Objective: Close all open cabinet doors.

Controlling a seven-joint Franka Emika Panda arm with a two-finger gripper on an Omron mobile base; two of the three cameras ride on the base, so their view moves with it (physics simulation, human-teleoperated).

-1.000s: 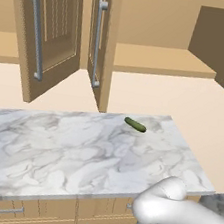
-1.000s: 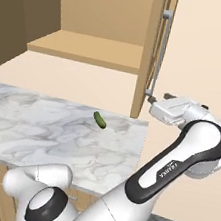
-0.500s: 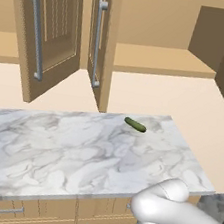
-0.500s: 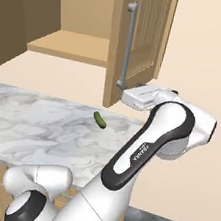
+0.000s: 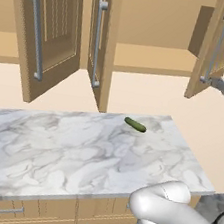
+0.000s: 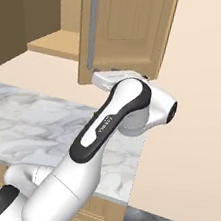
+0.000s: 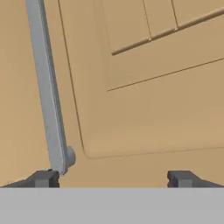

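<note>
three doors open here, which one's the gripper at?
The rightmost cabinet door: the gripper is at its lower edge near the handle. The left door and middle door hang apart.

Your hand camera is sitting close up against a cabinet door (image 7: 144, 109).

You are looking at a light-tan wooden face with the grooved edges of its recessed panel running across the upper part of the view. A grey metal bar handle (image 7: 47, 92) is slanting down the left side, ending at its round mount just above the left fingertip (image 7: 43, 178). The gripper (image 7: 114, 179) is holding its two dark tips wide apart, with bare door between them and the right tip sitting under plain wood.
</note>
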